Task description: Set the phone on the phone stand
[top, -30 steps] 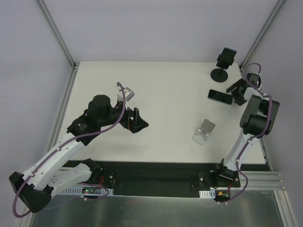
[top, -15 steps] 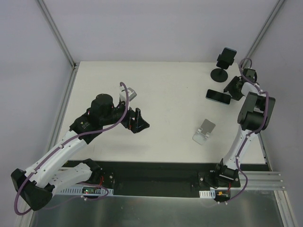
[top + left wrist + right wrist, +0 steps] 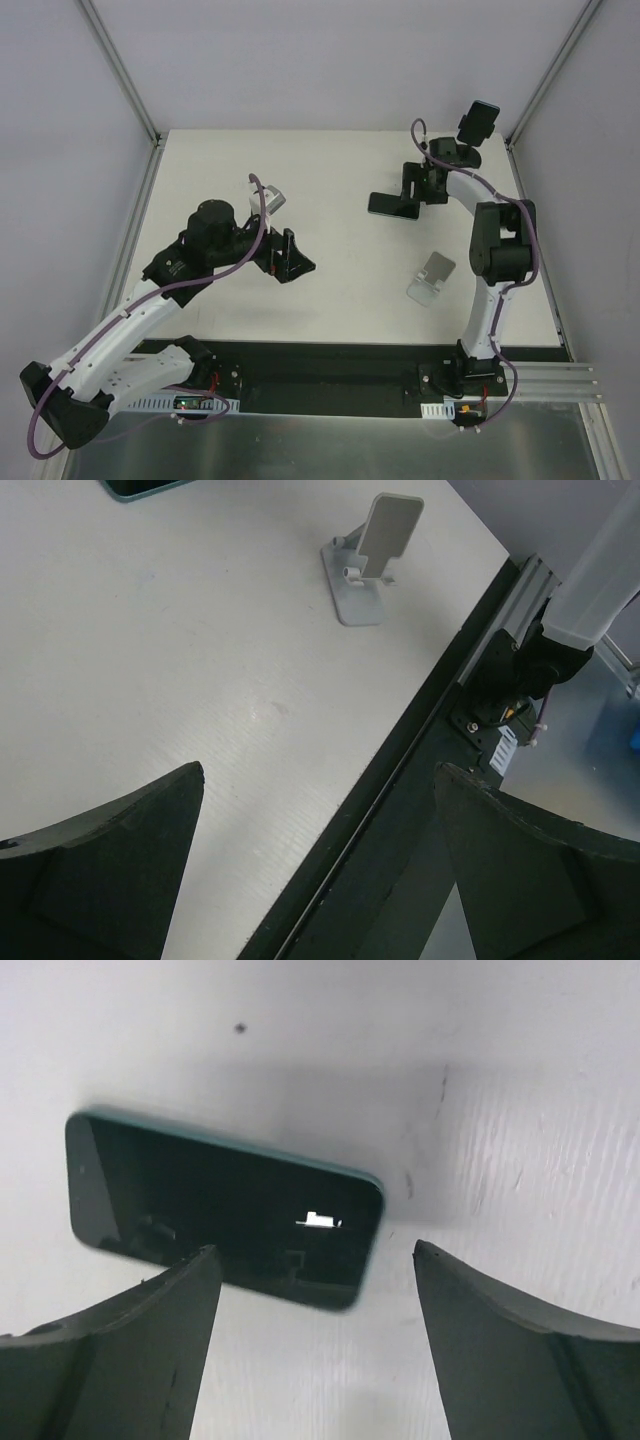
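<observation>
The phone [image 3: 393, 205], dark with a teal edge, lies flat on the white table [image 3: 340, 170]; it also shows in the right wrist view as the phone [image 3: 225, 1210]. My right gripper [image 3: 420, 185] hovers over its right end, open. In its own view the right gripper [image 3: 315, 1250] has the phone's end just ahead of the gap, untouched. The silver phone stand [image 3: 431, 277] stands unoccupied toward the front right, seen too as the phone stand [image 3: 370, 555]. My left gripper [image 3: 285, 258], [image 3: 318, 770], is open and holds nothing, left of centre.
A black stand with no phone on it stands at the back right corner, right behind my right arm. The table's front edge and black rail [image 3: 440, 740] run under my left gripper. Frame posts [image 3: 120, 70] flank the back corners.
The phone has shifted left across the table, from near the right edge toward the middle. My right arm swung left with it. The left arm hardly moved.
</observation>
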You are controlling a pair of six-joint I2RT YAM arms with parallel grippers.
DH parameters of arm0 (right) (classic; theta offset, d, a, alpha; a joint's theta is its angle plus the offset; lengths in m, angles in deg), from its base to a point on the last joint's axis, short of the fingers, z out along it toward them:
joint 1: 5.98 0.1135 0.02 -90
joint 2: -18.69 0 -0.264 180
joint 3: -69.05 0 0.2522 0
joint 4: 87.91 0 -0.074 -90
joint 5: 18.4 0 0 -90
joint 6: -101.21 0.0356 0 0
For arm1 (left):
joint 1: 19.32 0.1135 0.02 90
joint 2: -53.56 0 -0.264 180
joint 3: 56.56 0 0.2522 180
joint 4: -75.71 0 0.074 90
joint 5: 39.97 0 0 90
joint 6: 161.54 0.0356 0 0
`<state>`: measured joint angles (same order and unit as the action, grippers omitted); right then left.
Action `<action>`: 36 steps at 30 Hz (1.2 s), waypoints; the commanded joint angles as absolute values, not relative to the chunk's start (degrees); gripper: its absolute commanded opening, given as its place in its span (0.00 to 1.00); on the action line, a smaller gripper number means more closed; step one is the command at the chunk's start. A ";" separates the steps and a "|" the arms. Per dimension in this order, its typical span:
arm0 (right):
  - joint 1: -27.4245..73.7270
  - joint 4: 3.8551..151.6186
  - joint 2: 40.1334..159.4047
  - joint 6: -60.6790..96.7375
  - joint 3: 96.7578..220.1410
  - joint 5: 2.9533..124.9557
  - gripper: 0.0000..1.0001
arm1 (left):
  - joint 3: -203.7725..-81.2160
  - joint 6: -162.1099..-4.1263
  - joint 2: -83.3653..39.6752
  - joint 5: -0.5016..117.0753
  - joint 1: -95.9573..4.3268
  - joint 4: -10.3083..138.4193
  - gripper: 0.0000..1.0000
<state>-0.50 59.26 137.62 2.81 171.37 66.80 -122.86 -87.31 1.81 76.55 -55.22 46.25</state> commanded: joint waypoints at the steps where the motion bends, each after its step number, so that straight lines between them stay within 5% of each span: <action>1: -1.67 54.00 124.80 4.44 170.36 67.90 0.81 | -123.24 -88.68 4.08 77.18 -54.65 47.54 0.96; 6: -1.23 42.58 115.21 19.44 166.23 75.10 1.00 | -122.71 -87.80 5.13 76.05 -54.74 47.54 0.96; 10: 2.63 28.53 104.40 35.92 162.01 89.67 0.96 | -122.79 -87.01 5.31 74.99 -54.65 47.54 0.96; 16: 11.94 15.58 92.09 50.04 151.12 96.02 0.96 | -123.76 -85.16 4.34 74.64 -54.65 47.54 0.97; 36: 16.43 39.84 96.91 45.05 137.92 99.36 0.98 | -122.00 -88.24 5.31 76.83 -54.65 47.54 0.96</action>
<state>14.91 36.44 96.93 46.07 137.86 96.74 -122.60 -86.50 5.07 75.26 -55.22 46.29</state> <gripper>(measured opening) 0.980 0.967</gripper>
